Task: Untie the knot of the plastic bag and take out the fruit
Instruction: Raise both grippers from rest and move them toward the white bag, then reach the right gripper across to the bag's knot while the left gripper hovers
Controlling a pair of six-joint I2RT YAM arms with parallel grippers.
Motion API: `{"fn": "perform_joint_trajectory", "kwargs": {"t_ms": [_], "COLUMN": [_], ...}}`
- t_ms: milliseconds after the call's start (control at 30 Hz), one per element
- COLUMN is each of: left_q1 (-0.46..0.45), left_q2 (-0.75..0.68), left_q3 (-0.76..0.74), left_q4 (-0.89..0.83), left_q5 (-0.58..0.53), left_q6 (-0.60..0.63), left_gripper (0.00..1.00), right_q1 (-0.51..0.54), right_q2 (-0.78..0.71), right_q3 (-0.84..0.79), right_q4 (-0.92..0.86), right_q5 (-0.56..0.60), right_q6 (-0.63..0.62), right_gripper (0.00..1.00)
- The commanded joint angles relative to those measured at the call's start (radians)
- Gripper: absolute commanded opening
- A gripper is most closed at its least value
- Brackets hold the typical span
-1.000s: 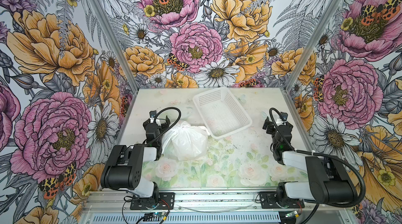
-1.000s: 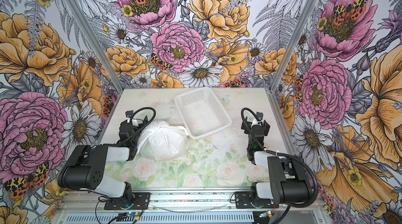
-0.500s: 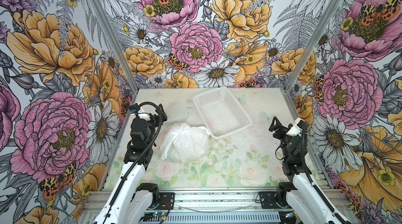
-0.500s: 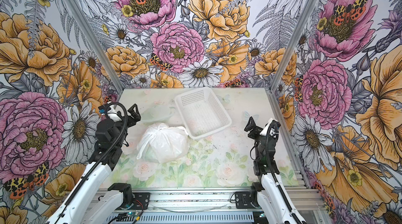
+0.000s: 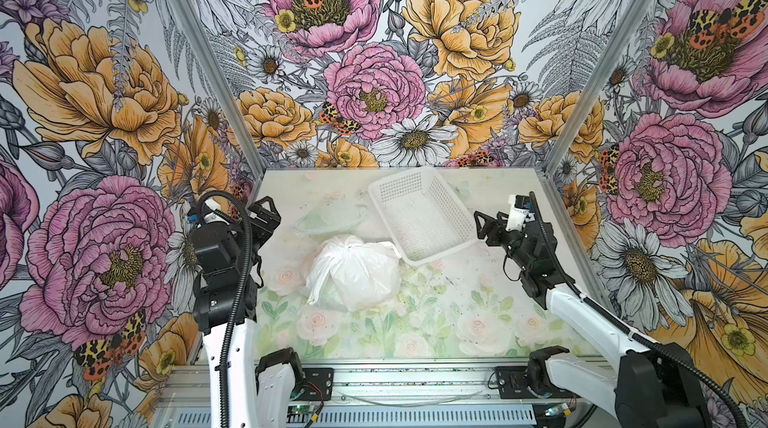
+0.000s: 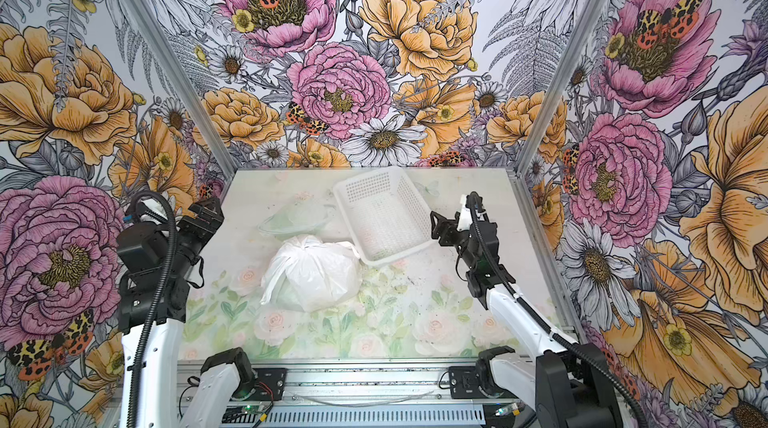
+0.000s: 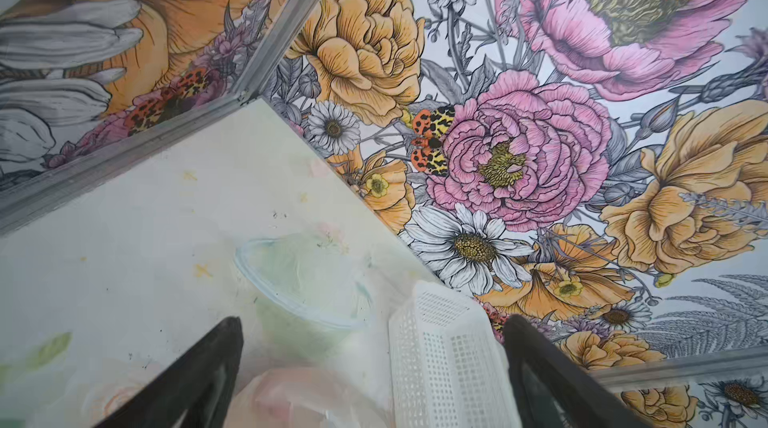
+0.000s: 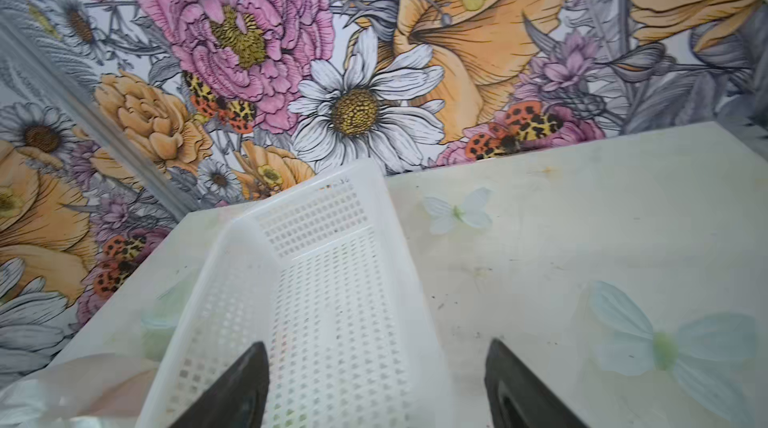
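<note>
Since a second ago, unfolded and lifted on both sides: left gripper [image 5: 266, 216] up from beside the plastic bag [image 5: 353, 272] to its 10 o'clock, right gripper [image 5: 482, 226] forward to the bag's 2 o'clock, close by the near right corner of the white basket [image 5: 401, 193]. Bag and basket unmoved. Left jaws spread wide, nothing between them. Right jaws also apart, somewhat narrower in the wrist view, gripping nothing. Bag near the middle of the table [image 5: 457, 301], tied shut, with the knot [image 5: 345, 239] at its 12 o'clock edge. Inside it, fruit hidden from view. Basket just beside the bag at 1 o'clock; pale green print on the table top just beyond at 12.
</note>
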Motion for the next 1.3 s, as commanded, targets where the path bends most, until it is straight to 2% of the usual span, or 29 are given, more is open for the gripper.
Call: {"fn": "perform_joint_trajectory", "kwargs": {"t_ms": [0, 100, 200, 300, 633, 900, 1267], "left_q1": [-0.066, -0.162, -0.264, -0.311, -0.314, -0.314, -0.314], "left_q2": [0.035, 0.043, 0.061, 0.057, 0.034, 0.043, 0.041], "left_q3": [-0.132, -0.217, -0.2, -0.193, -0.2, -0.203, -0.208], "left_q4": [0.014, 0.111, 0.117, 0.118, 0.118, 0.117, 0.117], "left_q5": [-0.086, -0.161, -0.226, -0.273, -0.279, -0.279, -0.275], "left_q6": [-0.022, -0.009, 0.047, 0.067, 0.073, 0.064, 0.054], "left_gripper": [0.97, 0.97, 0.94, 0.94, 0.95, 0.95, 0.96], "right_q1": [0.095, 0.199, 0.293, 0.397, 0.634, 0.729, 0.82], "right_q2": [-0.028, -0.052, -0.025, 0.046, 0.215, 0.398, 0.629], "right_q3": [0.061, 0.087, 0.132, 0.203, 0.317, 0.438, 0.636], "right_q4": [-0.121, -0.175, -0.237, -0.31, -0.381, -0.394, -0.422], "right_q5": [-0.007, 0.007, -0.011, -0.014, 0.019, 0.113, 0.142], "right_q6": [-0.102, -0.161, -0.239, -0.329, -0.479, -0.495, -0.49], "right_gripper": [0.82, 0.82, 0.82, 0.82, 0.85, 0.85, 0.88]}}
